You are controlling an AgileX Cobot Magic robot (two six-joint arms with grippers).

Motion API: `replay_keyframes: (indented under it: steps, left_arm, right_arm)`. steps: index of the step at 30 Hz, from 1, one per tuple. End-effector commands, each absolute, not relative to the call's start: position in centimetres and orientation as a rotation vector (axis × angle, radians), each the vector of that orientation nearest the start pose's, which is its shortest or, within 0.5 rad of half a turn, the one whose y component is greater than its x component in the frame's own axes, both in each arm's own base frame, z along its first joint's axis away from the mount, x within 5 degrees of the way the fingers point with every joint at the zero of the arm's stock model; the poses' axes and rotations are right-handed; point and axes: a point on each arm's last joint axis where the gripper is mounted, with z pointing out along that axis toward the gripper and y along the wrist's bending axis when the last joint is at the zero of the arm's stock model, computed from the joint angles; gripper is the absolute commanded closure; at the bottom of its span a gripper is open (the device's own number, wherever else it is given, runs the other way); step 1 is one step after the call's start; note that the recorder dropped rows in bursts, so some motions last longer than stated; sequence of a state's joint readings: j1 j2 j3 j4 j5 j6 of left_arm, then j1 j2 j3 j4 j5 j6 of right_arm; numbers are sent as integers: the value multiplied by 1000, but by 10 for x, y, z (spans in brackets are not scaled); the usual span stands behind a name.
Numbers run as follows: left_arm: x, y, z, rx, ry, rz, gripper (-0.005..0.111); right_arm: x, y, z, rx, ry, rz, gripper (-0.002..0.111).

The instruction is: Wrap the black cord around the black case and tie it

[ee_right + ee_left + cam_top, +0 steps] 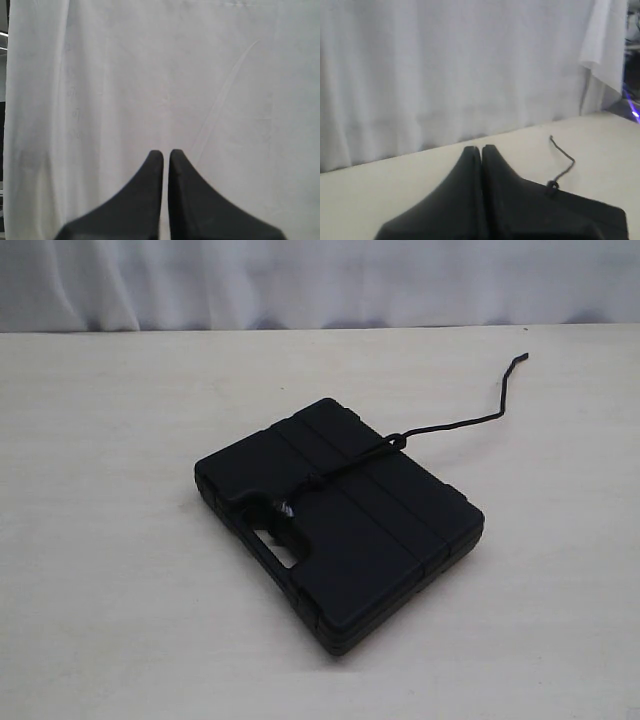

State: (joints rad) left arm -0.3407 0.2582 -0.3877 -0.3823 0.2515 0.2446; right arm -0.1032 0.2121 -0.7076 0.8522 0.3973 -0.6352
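Pincers are both pinched fully closed, nothing held in either. The left gripper (480, 148) looks out over the table (100, 590), and the right gripper (166, 152) faces just the white curtain (150, 75). In the exterior view the black case (340, 520) lies flat mid-table. The black cord (470, 422) runs across its lid, loops at the far edge, then its loose tail trails off toward 2 o'clock.

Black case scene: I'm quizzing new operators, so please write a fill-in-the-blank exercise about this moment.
1. The black case lies flat on the ____.
2. The left gripper and the right gripper are both ____.
3. The black cord crosses the case's top, held by ____ of them.
Missing words: table; shut; neither.
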Motion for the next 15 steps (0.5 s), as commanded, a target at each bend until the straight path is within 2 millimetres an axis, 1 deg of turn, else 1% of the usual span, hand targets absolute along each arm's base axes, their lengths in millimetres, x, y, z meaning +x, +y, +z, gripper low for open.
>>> replay_keyframes:
  steps: [1,7,9,15]
  left_arm:
    - [57,-18,292,72,1508,-390,107]
    - [48,-7,271,-21,1409,-270,107]
    - [45,-5,268,-53,1386,-234,107]
    - [47,1,255,-134,1398,-131,107]
  right_arm:
    - [14,25,402,-83,1268,233,104]
    - [14,25,402,-83,1268,233,104]
    - [14,25,402,-83,1268,233,104]
    - [14,25,402,-83,1268,233,104]
